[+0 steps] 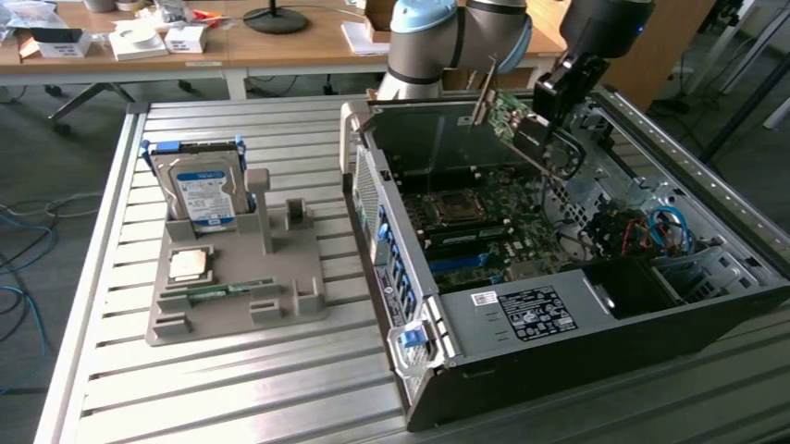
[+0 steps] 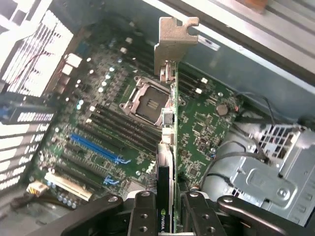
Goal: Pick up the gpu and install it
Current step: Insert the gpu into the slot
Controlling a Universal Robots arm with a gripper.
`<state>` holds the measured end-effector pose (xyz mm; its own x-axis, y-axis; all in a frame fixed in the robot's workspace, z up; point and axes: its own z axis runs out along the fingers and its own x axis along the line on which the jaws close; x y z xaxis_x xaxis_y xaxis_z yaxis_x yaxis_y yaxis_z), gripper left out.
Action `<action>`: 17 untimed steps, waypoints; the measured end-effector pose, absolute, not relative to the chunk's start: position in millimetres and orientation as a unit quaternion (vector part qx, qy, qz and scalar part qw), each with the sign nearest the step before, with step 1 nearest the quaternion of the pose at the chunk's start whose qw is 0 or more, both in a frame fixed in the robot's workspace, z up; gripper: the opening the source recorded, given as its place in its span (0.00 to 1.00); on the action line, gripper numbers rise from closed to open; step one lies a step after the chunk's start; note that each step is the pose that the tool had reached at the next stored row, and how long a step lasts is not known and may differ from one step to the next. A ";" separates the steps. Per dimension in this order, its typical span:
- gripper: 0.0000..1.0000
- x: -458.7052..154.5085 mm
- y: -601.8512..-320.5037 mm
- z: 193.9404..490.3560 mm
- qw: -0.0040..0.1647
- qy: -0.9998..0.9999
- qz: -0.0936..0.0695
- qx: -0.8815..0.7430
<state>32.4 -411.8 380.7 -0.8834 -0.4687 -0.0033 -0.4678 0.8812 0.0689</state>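
My gripper (image 1: 553,104) is shut on the gpu (image 1: 516,118), a green-and-dark card with a silver bracket (image 1: 484,91) at its end. It hangs tilted above the open computer case (image 1: 543,314), over the motherboard (image 1: 475,227). The wrist view looks along the gpu (image 2: 167,142) edge-on, its bracket (image 2: 174,42) farthest from the camera. There my gripper (image 2: 167,219) has a black finger (image 2: 142,216) pressed on either side of the card. Below lie the CPU socket (image 2: 147,98) and a blue expansion slot (image 2: 96,147). The card is clear of the board.
A grey holder tray (image 1: 235,277) on the slatted metal table carries a blue-labelled hard drive (image 1: 203,190), a CPU chip (image 1: 189,265) and a green RAM stick (image 1: 220,291). Cables (image 1: 660,227) and a drive cage fill the case's right side. A cluttered wooden desk (image 1: 247,42) stands behind.
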 end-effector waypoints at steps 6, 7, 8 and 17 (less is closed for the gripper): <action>0.26 32.3 -411.8 380.4 0.009 -0.956 -0.033 0.293; 0.26 32.3 -411.8 380.4 0.009 -0.953 -0.033 0.301; 0.26 32.3 -411.8 380.3 0.009 -0.950 -0.032 0.309; 0.26 32.3 -411.8 379.9 0.012 -0.925 -0.029 0.379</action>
